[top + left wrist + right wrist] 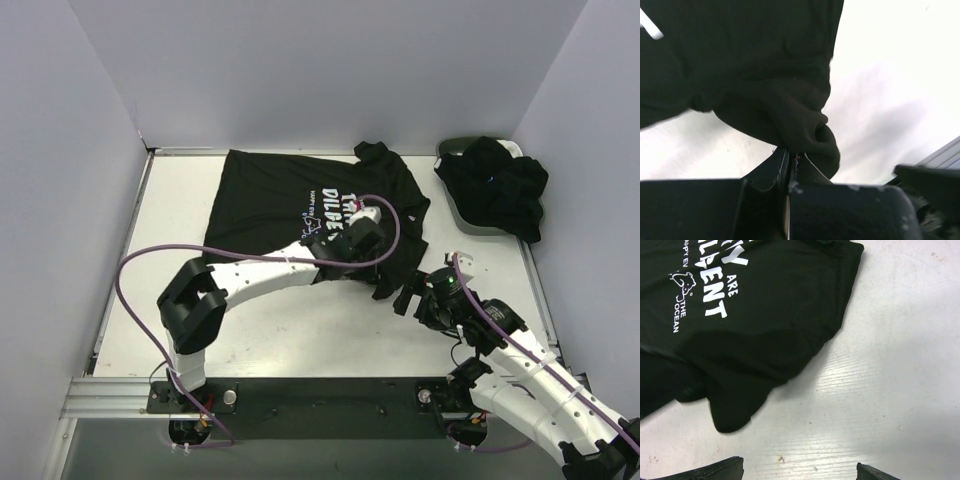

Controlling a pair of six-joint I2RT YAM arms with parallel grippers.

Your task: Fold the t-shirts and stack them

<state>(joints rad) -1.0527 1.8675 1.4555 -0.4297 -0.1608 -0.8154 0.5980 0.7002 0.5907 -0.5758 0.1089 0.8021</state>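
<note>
A black t-shirt with white lettering lies spread on the white table. My left gripper is over its near right part. In the left wrist view the gripper is shut on a bunched fold of this shirt, lifted a little off the table. My right gripper is open and empty just off the shirt's near right edge. In the right wrist view its fingertips stand wide apart over bare table, with the shirt's sleeve corner ahead to the left. More black shirts are piled at the back right.
A dark oval basket sits at the back right under the pile of black cloth. Grey walls close the table on the left, back and right. A metal rail runs along the near edge by the arm bases.
</note>
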